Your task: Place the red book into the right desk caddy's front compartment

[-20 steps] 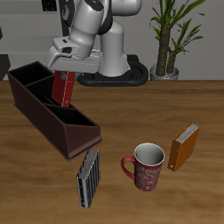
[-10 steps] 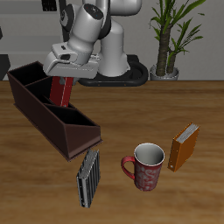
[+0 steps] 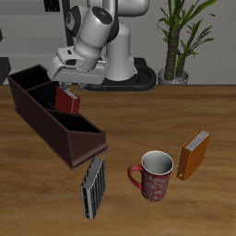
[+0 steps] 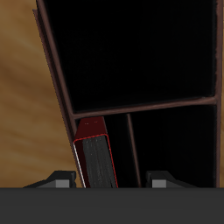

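Note:
The red book (image 3: pixel 66 99) stands tilted inside the right desk caddy (image 3: pixel 53 132), in a compartment between the sloped low end and the far end, leaning by an inner divider. My gripper (image 3: pixel 66 79) hangs just above the book, open and apart from it. In the wrist view the red book (image 4: pixel 92 156) shows its spine and pale page edge against the caddy's wall (image 4: pixel 59 96), below and between my spread fingers (image 4: pixel 59 180). The gripper (image 4: pixel 110 179) holds nothing.
A red patterned mug (image 3: pixel 152 174) stands near the table's front edge. An orange book (image 3: pixel 194 155) stands beside it. A grey-and-black striped book (image 3: pixel 92 187) stands in front of the caddy's sloped end. A potted plant (image 3: pixel 175 41) is at the back.
The gripper let go of the red book, which dropped lower into the caddy and tilted. The gripper opened.

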You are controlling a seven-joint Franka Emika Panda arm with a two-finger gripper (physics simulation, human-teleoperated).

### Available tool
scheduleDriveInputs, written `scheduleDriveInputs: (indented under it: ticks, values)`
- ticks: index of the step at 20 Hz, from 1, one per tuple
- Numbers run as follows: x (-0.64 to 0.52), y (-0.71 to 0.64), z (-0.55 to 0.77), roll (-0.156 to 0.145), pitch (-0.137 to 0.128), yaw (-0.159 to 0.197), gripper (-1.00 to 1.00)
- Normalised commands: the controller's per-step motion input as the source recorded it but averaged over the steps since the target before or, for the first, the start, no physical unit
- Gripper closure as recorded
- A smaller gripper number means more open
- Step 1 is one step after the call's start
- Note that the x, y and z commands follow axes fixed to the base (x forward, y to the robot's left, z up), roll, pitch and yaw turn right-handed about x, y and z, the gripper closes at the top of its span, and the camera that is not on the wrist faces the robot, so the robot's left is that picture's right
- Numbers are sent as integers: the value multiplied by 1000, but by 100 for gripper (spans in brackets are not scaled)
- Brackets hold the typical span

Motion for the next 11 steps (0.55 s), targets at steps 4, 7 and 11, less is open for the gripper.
scheduleDriveInputs:
  ticks: [4, 7, 11]
  values:
    - [18, 27, 53, 3, -5, -11, -100]
    - [25, 92, 82, 18, -18, -9, -100]
    - [36, 177, 116, 36, -10, -23, -100]
